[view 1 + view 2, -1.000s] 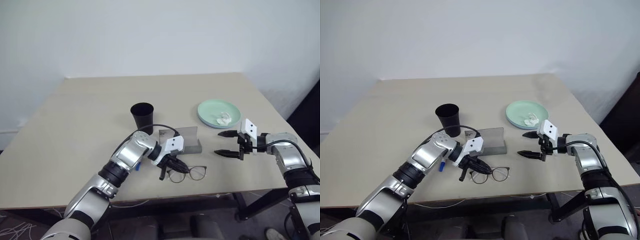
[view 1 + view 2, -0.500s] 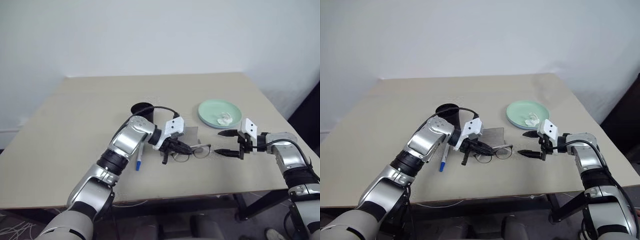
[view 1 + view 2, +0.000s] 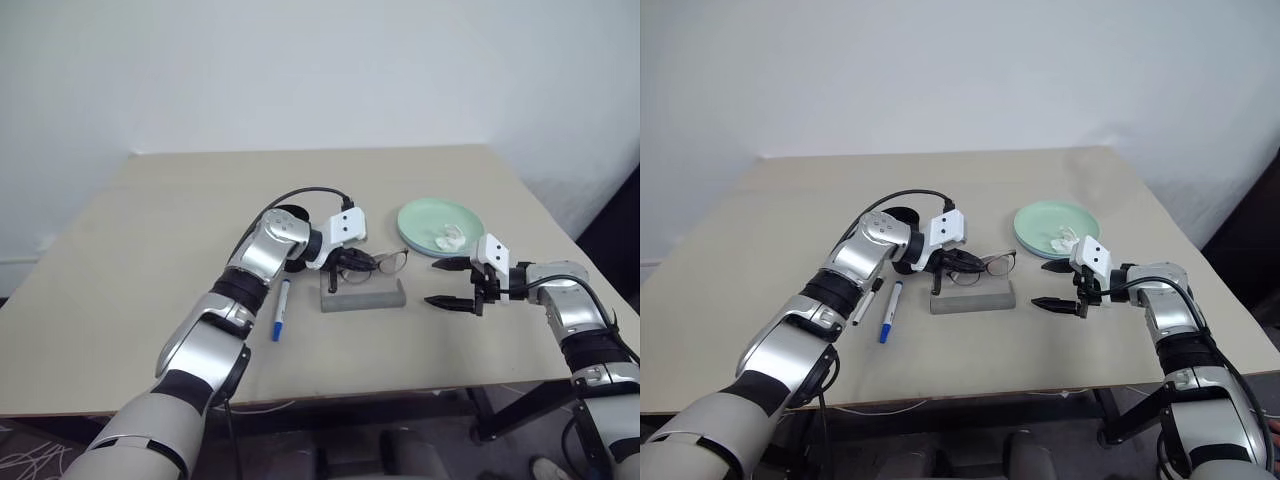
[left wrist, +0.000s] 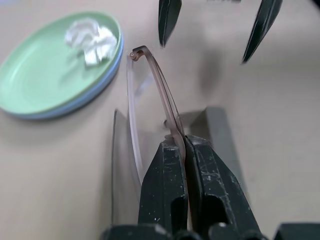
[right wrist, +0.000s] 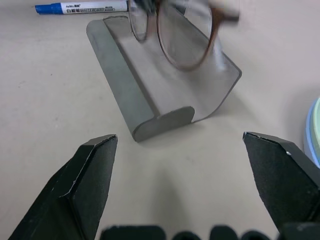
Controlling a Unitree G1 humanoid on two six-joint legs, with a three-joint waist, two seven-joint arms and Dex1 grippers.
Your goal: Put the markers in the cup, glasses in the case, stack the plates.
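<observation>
My left gripper (image 3: 348,267) is shut on the bridge of the glasses (image 3: 388,262), thin dark round-lensed frames hanging just above the open grey case (image 3: 363,294). The left wrist view shows the fingers (image 4: 165,175) pinching the front frame. To the right of the case, my right gripper (image 3: 437,284) stands open and empty, pointing at it. A white marker (image 3: 280,310) with blue ends lies on the table left of the case. Behind my left arm stands the black cup (image 3: 291,213), partly hidden. The mint green plate (image 3: 432,222) rests on the light blue plate (image 4: 75,102).
A crumpled white tissue (image 3: 447,240) lies in the green plate. The tan table (image 3: 150,240) has open room on its left half and at the back. Its front edge runs nearer to me than my right gripper.
My left gripper lifted the glasses off the table near the front edge and carried them up and back over the case. The marker now shows beside my arm. The right gripper stayed still.
</observation>
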